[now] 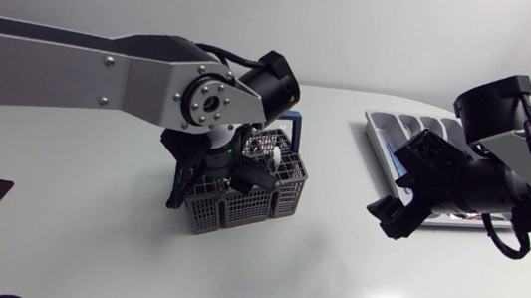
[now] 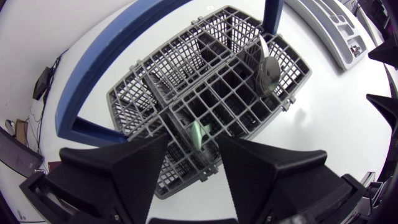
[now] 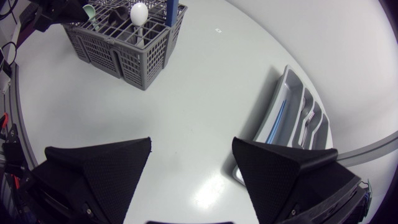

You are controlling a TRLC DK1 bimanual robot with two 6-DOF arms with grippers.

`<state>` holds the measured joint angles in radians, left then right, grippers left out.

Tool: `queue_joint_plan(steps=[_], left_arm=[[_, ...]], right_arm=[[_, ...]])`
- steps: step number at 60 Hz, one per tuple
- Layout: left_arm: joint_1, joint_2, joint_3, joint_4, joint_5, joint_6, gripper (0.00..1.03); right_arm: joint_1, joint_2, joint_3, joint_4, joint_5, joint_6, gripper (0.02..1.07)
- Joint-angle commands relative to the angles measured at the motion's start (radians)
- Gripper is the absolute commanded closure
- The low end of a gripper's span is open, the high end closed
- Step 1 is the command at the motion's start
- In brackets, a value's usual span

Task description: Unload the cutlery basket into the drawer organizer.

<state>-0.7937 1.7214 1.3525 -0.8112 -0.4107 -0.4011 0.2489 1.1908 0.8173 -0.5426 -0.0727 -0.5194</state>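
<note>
Head view shows our left tool [image 1: 246,174] low over the grey cutlery basket [image 1: 274,202]. The basket stands upright on the white tabletop [image 1: 85,239], well apart from the drawer organizer [image 1: 395,127] near our right arm.

In the left wrist view the tool is released — its two fingers [image 2: 124,171] are spread above a compartment at the basket's near end. A pale green piece [image 2: 200,132] stands in that compartment, just ahead of the gap between the fingers. We cannot tell whether either finger touches it. A white spoon [image 3: 138,12] stands bowl-up in a compartment at the far end, near one upright of the basket's blue handle [image 2: 93,87].

Our right tool [image 3: 192,144] hangs above bare tabletop between basket and organizer — fingers spread wide, nothing between them. The organizer lies near it, with a blue-handled piece [image 3: 275,124] in one long slot and metal cutlery [image 3: 313,121] in the slots beside that.
</note>
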Motion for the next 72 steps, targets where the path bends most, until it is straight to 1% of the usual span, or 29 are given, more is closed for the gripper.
queue_joint_plan(steps=[1,9,13,16,21,25,37,44,56,60,62,72], left_arm=[[-0.007,0.024,0.019,-0.006,-0.02,-0.033,0.63],[-0.007,0.033,0.02,-0.005,-0.023,-0.042,0.63],[-0.007,0.035,0.02,-0.002,-0.028,-0.044,0.69],[-0.015,0.037,0.017,0.004,-0.042,-0.047,0.75],[-0.018,0.037,0.017,0.015,-0.05,-0.047,0.75],[-0.019,0.035,0.017,0.021,-0.054,-0.047,0.79],[-0.019,0.04,0.017,0.037,-0.054,-0.047,0.81],[-0.019,0.04,0.014,0.044,-0.06,-0.056,0.89],[-0.025,0.055,0.014,0.043,-0.077,-0.056,0.9],[-0.029,0.058,0.013,0.043,-0.1,-0.056,0.98],[-0.03,0.06,0.013,0.043,-0.106,-0.056,0.99],[-0.047,0.063,0.014,0.04,-0.137,-0.054,0.99]], right_arm=[[0.009,-0.019,-0.032,0.001,0.011,0.027,0.13],[0.012,-0.034,-0.047,0.0,0.011,0.03,0.13],[0.015,-0.04,-0.056,0.0,0.011,0.032,0.13],[0.015,-0.046,-0.064,0.001,0.013,0.032,0.13],[0.013,-0.057,-0.072,0.0,0.013,0.032,0.13],[0.015,-0.06,-0.075,0.0,0.013,0.032,0.13],[0.015,-0.069,-0.081,-0.003,0.021,0.03,0.13],[0.015,-0.073,-0.087,0.001,0.022,0.032,0.13],[0.015,-0.073,-0.098,0.009,0.024,0.032,0.13],[0.015,-0.073,-0.099,0.009,0.024,0.032,0.13],[0.015,-0.073,-0.101,0.009,0.024,0.032,0.13],[0.016,-0.077,-0.109,0.01,0.025,0.032,0.13]])
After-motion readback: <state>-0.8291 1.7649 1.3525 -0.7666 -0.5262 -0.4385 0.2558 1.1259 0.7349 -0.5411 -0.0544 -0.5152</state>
